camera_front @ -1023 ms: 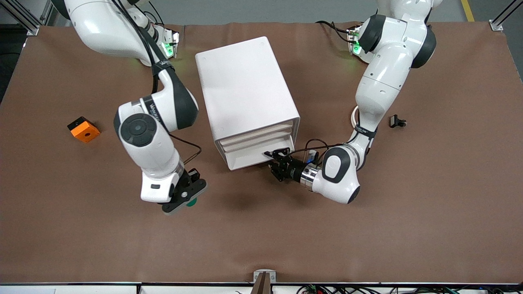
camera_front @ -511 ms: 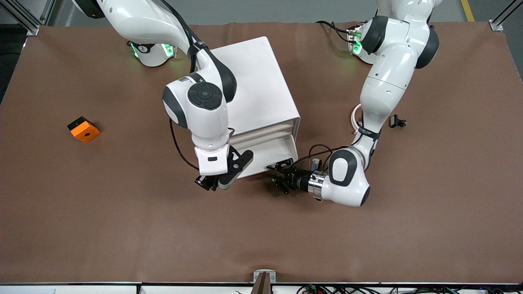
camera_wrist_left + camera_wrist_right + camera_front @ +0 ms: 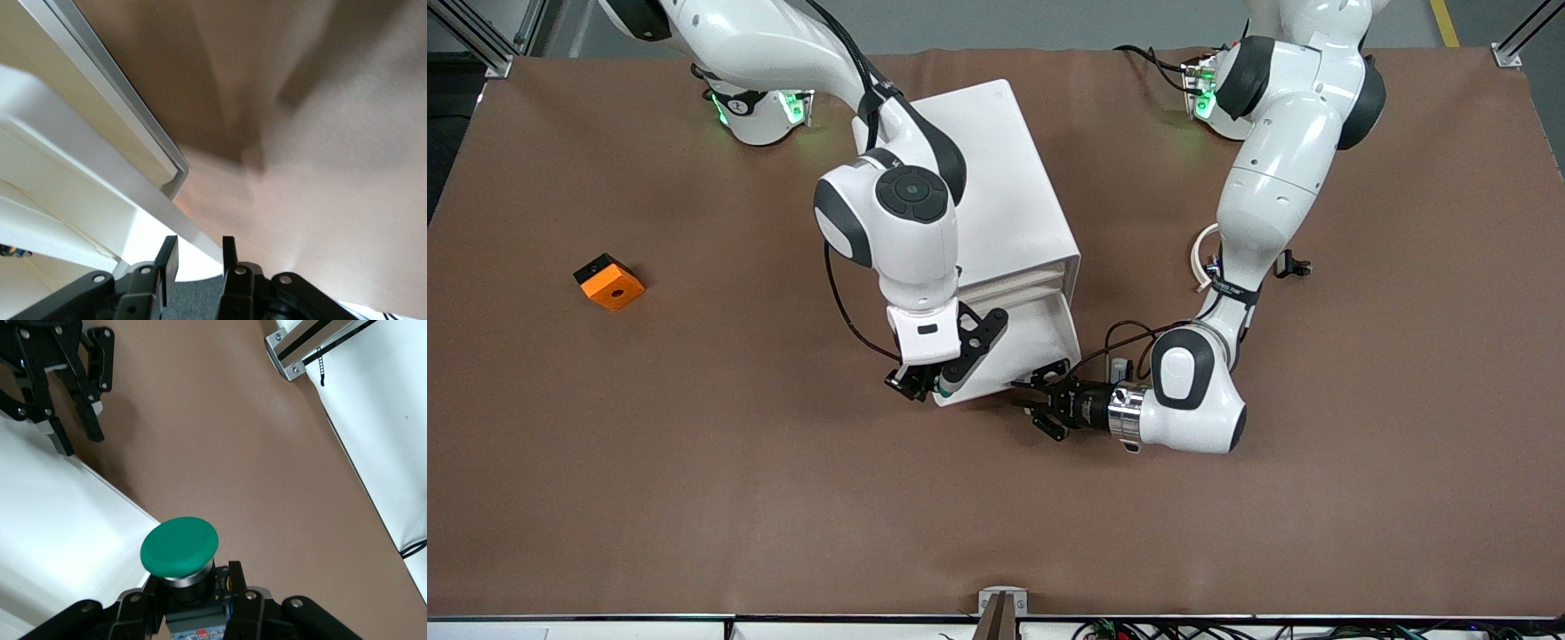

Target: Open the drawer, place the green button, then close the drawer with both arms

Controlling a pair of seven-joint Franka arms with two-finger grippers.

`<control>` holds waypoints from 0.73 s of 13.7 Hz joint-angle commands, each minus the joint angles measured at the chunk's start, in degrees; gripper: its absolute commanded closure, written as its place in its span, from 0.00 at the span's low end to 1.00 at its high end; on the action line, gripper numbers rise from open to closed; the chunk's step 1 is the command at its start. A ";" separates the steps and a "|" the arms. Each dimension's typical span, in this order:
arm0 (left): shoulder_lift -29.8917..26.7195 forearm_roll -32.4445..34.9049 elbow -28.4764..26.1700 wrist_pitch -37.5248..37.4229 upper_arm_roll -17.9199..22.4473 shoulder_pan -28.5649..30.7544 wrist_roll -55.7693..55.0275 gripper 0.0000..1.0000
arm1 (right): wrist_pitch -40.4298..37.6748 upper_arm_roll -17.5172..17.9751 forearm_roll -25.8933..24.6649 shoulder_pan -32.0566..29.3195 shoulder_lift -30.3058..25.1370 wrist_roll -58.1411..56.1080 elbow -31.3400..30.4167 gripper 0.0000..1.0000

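The white drawer cabinet [image 3: 978,178] stands mid-table, its bottom drawer [image 3: 996,380] drawn partway out toward the front camera. My left gripper [image 3: 1024,397] [image 3: 198,253] is shut on the drawer's front lip, whose white edge [image 3: 193,233] runs between the fingers [image 3: 167,252]. My right gripper [image 3: 929,382] [image 3: 192,583] hangs over the drawer's front corner toward the right arm's end, shut on the button's black body. The button's green cap [image 3: 179,547] shows plainly there; only a green sliver of the button [image 3: 942,388] shows from the front. The left gripper [image 3: 79,439] also appears in the right wrist view.
An orange square block [image 3: 608,282] lies toward the right arm's end of the table. A small black clip [image 3: 1294,265] lies beside the left arm, partly hidden by it. A white cable loop [image 3: 1199,258] hangs at the left forearm.
The right arm has swung with the button from the open table to the drawer's front corner. The left gripper has drawn the bottom drawer out toward the front camera.
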 commanded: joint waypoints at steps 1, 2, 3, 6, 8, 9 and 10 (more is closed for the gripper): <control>1.15 -1.16 2.25 1.44 -0.17 0.05 0.81 0.67 | 0.44 0.09 3.55 -0.30 2.05 -0.28 1.98 1.00; 1.06 -1.25 2.25 1.53 -0.17 0.14 1.07 0.67 | 0.44 0.09 7.06 -0.56 2.40 -0.45 1.98 1.00; 0.71 -1.25 2.25 1.62 -0.17 0.32 1.34 0.67 | 0.35 0.09 9.62 -0.39 2.49 -1.33 1.98 1.00; -2.88 -0.72 2.16 1.54 3.93 0.50 1.34 0.07 | 0.18 0.18 11.49 0.13 3.28 -1.95 1.98 1.00; -5.51 -0.55 2.16 1.53 6.05 0.84 2.38 0.00 | 0.00 1.40 13.15 0.05 3.63 -2.04 1.98 1.00; -7.18 -0.64 2.07 1.19 7.55 0.85 4.13 0.00 | -0.09 2.02 13.34 -0.04 3.98 -2.04 1.98 1.00; -8.68 -0.55 2.07 0.92 8.69 1.02 4.93 0.00 | 0.00 2.37 13.60 -0.04 4.16 -1.95 1.98 1.00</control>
